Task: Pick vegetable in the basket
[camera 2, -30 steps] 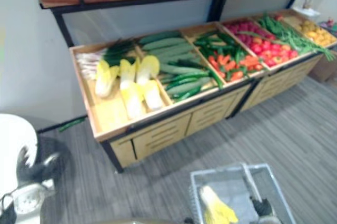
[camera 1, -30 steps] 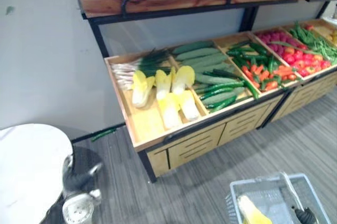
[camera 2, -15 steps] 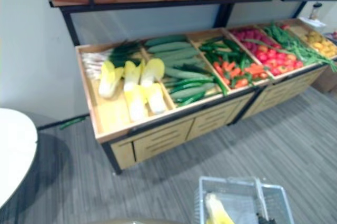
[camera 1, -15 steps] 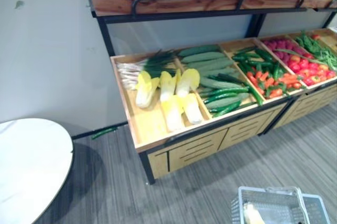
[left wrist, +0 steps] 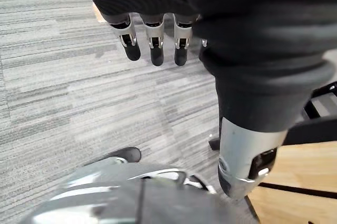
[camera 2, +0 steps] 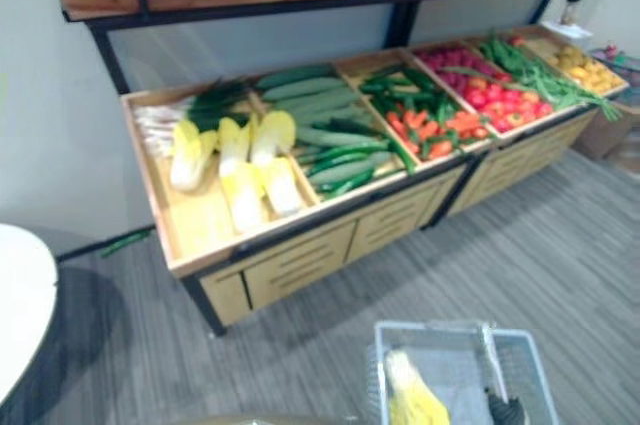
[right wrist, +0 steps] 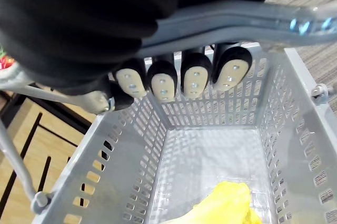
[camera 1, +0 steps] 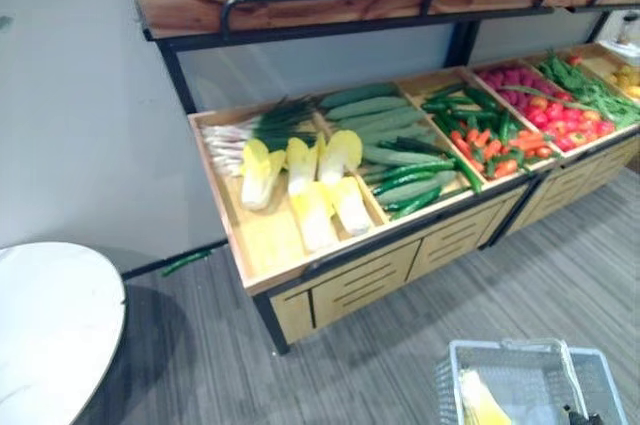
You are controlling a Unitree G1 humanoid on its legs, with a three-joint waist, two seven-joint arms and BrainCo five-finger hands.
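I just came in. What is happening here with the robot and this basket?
The robot faces a wooden vegetable stand and carries a grey basket. Its right hand is curled round the basket's handle, and one yellow leafy vegetable already lies inside. The left hand hangs open above the carpet floor, holding nothing. Similar yellow vegetables lie in the stand's left tray, next to the cucumbers.

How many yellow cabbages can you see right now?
6 cabbages: five in the leftmost shelf bin, three behind, two in front; one in the grey basket. More may be hidden.
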